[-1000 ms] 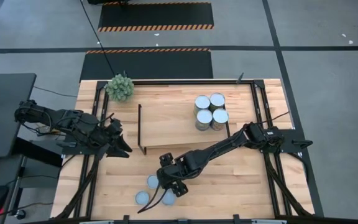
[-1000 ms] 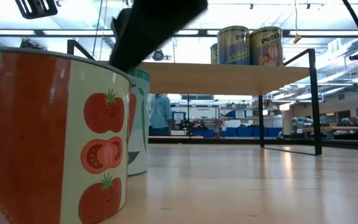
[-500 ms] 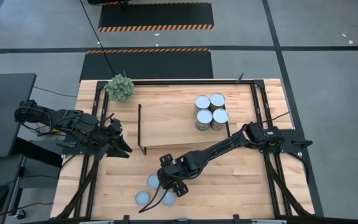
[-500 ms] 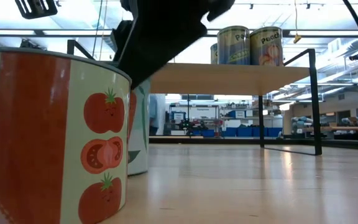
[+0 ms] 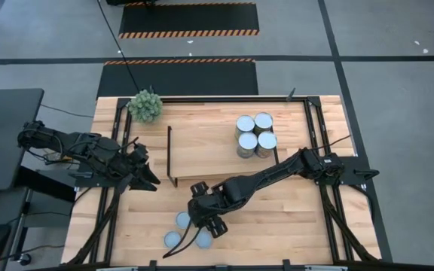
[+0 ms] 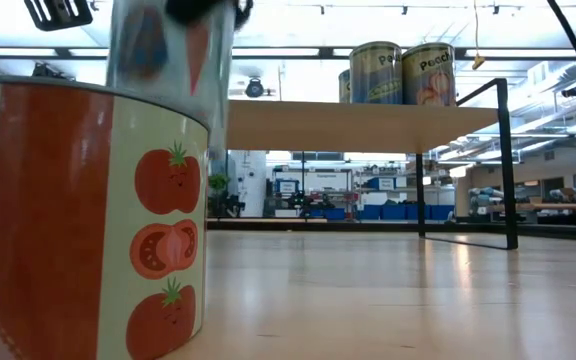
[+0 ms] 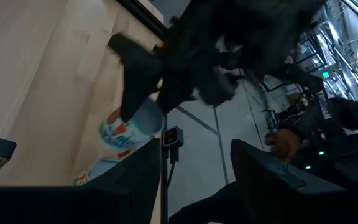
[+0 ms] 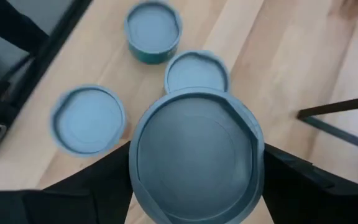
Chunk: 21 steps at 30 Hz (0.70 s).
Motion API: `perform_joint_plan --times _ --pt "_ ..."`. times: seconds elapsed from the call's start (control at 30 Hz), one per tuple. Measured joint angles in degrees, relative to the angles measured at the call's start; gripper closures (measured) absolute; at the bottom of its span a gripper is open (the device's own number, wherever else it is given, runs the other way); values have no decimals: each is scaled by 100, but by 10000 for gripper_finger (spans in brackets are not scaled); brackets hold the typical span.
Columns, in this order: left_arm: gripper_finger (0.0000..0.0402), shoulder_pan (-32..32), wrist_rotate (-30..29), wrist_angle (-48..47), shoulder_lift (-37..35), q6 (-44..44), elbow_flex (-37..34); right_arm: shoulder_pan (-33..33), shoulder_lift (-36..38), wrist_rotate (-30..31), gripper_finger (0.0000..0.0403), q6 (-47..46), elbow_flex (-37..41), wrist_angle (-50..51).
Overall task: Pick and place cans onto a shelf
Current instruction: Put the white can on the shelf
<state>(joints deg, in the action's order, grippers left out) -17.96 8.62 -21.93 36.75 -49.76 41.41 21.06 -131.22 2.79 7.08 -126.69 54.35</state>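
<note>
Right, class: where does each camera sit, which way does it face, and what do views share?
High: overhead, straight down on the table; both arms.
Low: table height, level beneath the shelf; hardly any arm.
Left wrist: on left arm, towards the right end effector; own fingers.
Right wrist: on right arm, down onto its held can; own fingers.
Shared: low and wrist views show that can.

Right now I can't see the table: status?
Right gripper shut on blue-topped can, lifted. Left gripper idle beside shelf. Three blue-topped cans below; path clear.
</note>
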Motion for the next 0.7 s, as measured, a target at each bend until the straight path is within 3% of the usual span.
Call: perform_joint_plan --times 0.17,0.37,0.7 --pt "201 -1 -140 2 0 66 0 -11 7 -11 110 10 -844 565" --pt "201 0 -276 14 -2 116 0 -42 493 -282 108 -178 -662 595" --pt "201 11 -480 24 0 134 0 -310 1301 50 108 -302 -656 847"
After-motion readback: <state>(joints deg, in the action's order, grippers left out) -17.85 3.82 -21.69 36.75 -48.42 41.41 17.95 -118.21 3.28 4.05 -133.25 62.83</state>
